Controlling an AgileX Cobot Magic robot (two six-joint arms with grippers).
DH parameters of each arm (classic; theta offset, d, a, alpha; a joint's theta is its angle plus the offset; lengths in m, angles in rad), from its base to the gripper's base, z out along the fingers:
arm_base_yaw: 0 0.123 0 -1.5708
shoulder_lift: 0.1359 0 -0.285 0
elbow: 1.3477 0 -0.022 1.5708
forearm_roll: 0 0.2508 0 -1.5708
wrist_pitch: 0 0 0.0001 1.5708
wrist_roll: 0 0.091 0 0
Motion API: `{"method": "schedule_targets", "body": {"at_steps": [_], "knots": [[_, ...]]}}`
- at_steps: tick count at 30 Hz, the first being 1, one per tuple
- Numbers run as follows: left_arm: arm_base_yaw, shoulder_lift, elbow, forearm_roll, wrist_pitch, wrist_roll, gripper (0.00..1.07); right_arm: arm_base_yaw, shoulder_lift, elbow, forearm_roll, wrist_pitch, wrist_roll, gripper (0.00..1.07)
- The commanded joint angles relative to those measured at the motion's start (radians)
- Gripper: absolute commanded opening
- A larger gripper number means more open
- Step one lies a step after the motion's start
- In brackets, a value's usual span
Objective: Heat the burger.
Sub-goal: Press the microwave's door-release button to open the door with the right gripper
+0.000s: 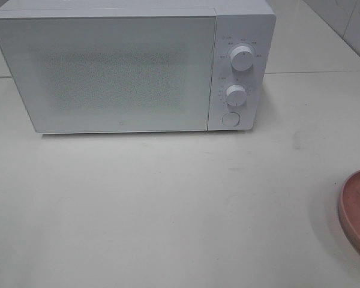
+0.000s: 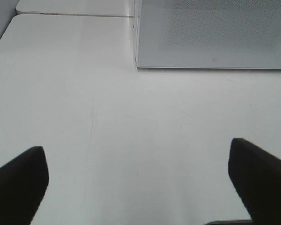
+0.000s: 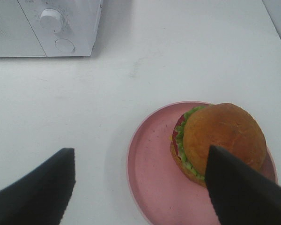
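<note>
The burger (image 3: 215, 136), with a golden-brown bun, green lettuce and red tomato, sits on a pink plate (image 3: 154, 164). My right gripper (image 3: 140, 187) hovers above the plate, open and empty; one finger overlaps the burger's edge in the right wrist view. In the high view only the plate's rim (image 1: 354, 210) shows at the right edge, and the burger is out of frame there. The white microwave (image 1: 132, 66) stands at the back with its door shut. My left gripper (image 2: 138, 183) is open over bare table in front of the microwave (image 2: 210, 33). Neither arm shows in the high view.
The microwave has two knobs (image 1: 242, 58) (image 1: 235, 95) and a round button (image 1: 230, 119) on its right panel. The white table (image 1: 168, 210) spreads out in front of it. A seam between tabletops (image 1: 312, 72) runs behind the microwave.
</note>
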Motion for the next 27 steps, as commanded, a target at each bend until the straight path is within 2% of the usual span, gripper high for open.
{"method": "schedule_targets", "body": {"at_steps": [1, 27], "knots": [[0.002, -0.024, 0.000, -0.004, -0.011, 0.000, 0.98, -0.007, 0.034, -0.003, 0.003, -0.053, 0.003, 0.75], [0.002, -0.024, 0.000, -0.004, -0.011, 0.000, 0.98, -0.007, 0.397, -0.003, 0.000, -0.471, 0.003, 0.75]]}}
